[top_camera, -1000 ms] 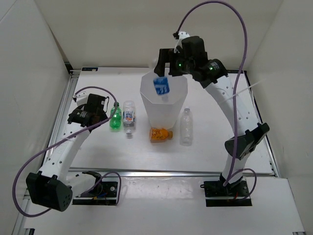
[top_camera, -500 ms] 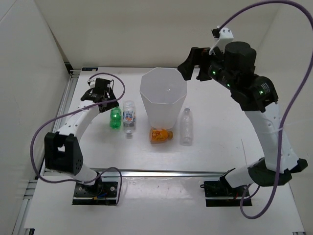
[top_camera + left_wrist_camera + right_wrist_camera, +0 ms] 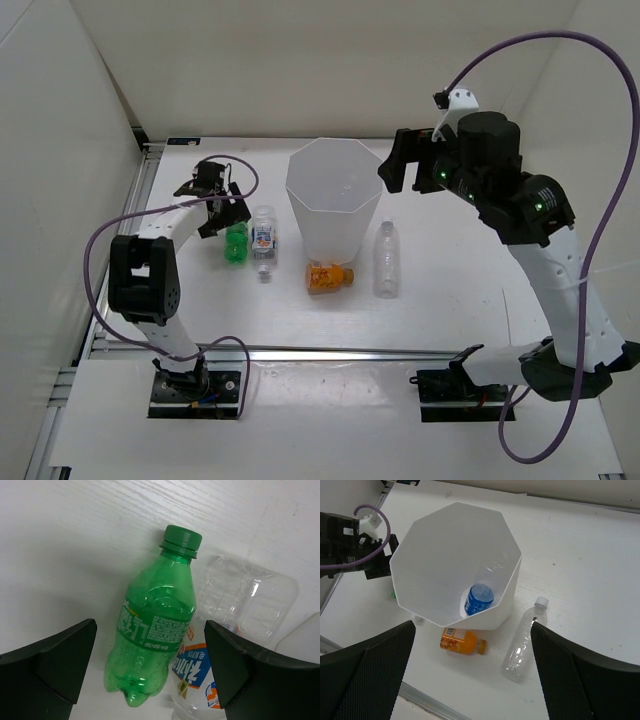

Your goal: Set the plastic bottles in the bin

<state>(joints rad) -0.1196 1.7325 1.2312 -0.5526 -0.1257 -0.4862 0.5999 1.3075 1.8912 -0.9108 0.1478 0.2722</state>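
1. The orange bottle [image 3: 328, 276] lies on its side on the surface [image 3: 450, 290], close against the near side of the bin [image 3: 330, 225]. It looks small, light and smooth. A hold across the middle of its body would likely suit it best.
2. The plain clear bottle [image 3: 385, 262] lies just right of the bin with its cap pointing away from the arm bases. It appears empty, so thin walls may dent or skid under a hard squeeze. A gentle hold across the body below the shoulder seems safest.
3. Left of the bin, the green bottle [image 3: 155, 625] and the bottle with the white-red label [image 3: 264, 238] lie side by side, touching or nearly so. Their caps point opposite ways.
4. The left pincer [image 3: 150, 650] hangs spread wide directly above the green bottle, one finger to each side of its body, touching nothing. The neighbouring bottle crowds the right finger, so closing could nudge or catch it.
5. The bin stands upright mid-surface. The blue-label bottle [image 3: 479, 599] rests at its bottom, leaning on the wall.
6. The right pincer [image 3: 403, 165] is spread and empty, high above the surface beyond and to the right of the bin's rim. It is well apart from the clear bottle below.
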